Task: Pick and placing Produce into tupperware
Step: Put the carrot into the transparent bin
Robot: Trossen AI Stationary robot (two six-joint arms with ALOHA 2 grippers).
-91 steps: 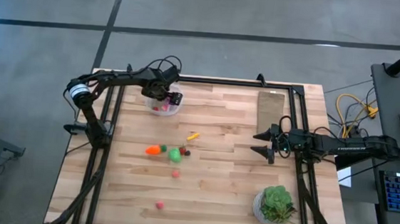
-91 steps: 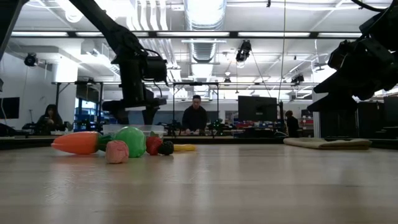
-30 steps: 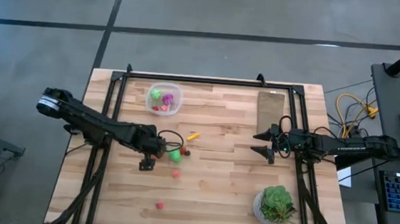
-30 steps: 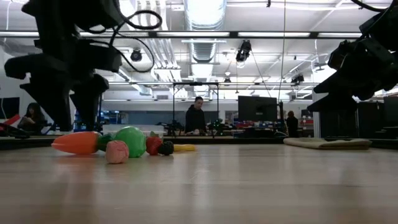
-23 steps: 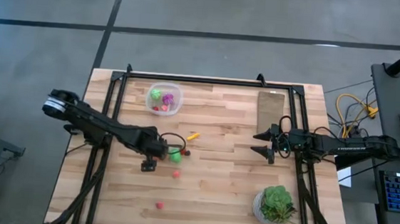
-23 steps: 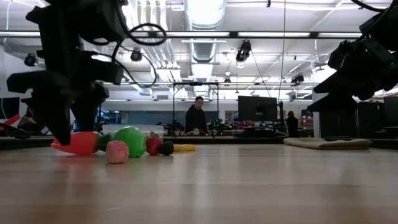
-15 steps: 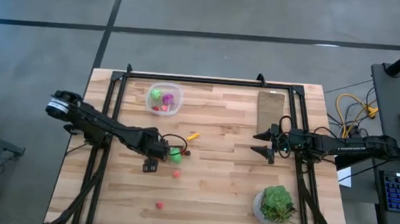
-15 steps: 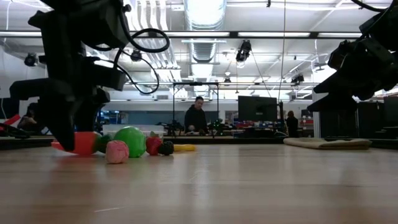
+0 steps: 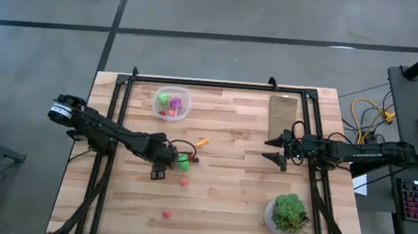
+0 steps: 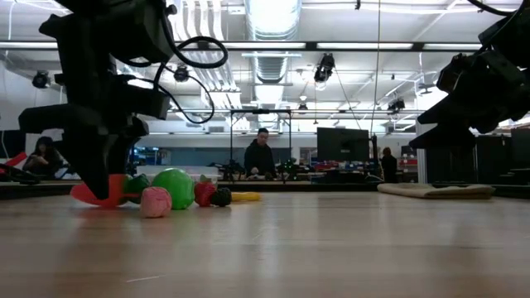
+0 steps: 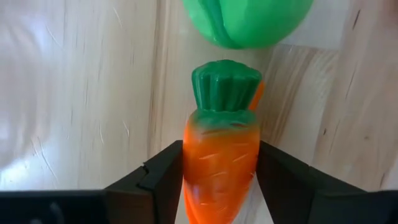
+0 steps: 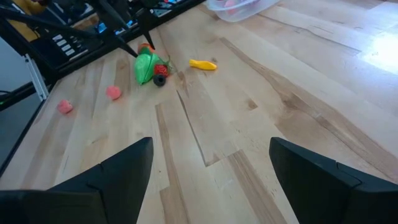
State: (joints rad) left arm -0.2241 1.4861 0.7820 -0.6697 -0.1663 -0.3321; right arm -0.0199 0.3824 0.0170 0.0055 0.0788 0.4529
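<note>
Left claw (image 11: 221,180) now lower, fingers flanking carrot (image 11: 222,163).

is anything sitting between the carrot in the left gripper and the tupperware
Nothing visible does. The left gripper has its fingers around the carrot, with the green ball just beyond its leafy end. The tupperware lies across bare table.

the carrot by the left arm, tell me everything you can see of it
The carrot is a glossy orange toy, plastic by its look, with shallow grooves across its body and a ribbed green top. It lies flat on the wooden table, its top pointing at the green ball just ahead. The left tool straddles it, one dark finger against each side of the body. In the low view much of the orange body and the green top show past the tool. Its tip is hidden.
</note>
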